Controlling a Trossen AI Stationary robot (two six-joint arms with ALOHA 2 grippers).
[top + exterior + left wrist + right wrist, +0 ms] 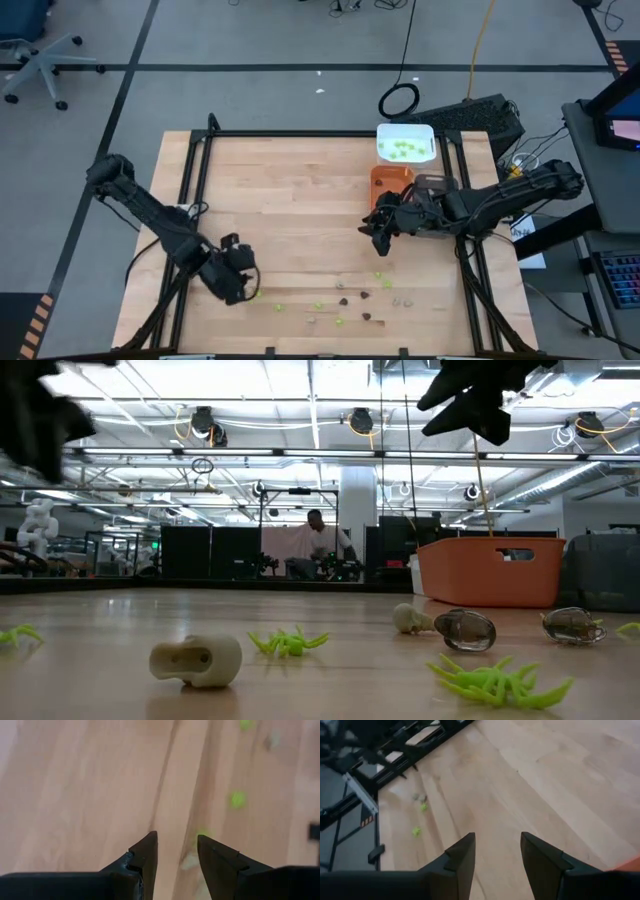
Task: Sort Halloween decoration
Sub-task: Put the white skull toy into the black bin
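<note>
Down at the near edge of the table, my left gripper [243,285] hangs low over the wood, fingers [145,857] parted a little with nothing between them, and a lime-green piece [202,834] lies just ahead of the tips, a touch toward the one finger, with another green one [237,799] farther out on the same line. That is the relation I judge the next move turns on: the piece is in front of me, not under me, so I would go forward and down. It reads as a blurred blob, so I can't call its long axis. My left is clearly the nearer hand to the scatter. Counting the loose decoration [340,300] from above: roughly five green, three or four dark brown, three or four pale, all strung along the near strip. Farther back, my right gripper [379,236] floats over mid-table, fingers apart and empty, beside one orange tray [390,178]. Beyond that, one white tray [405,131] already has green pieces in it.
</note>
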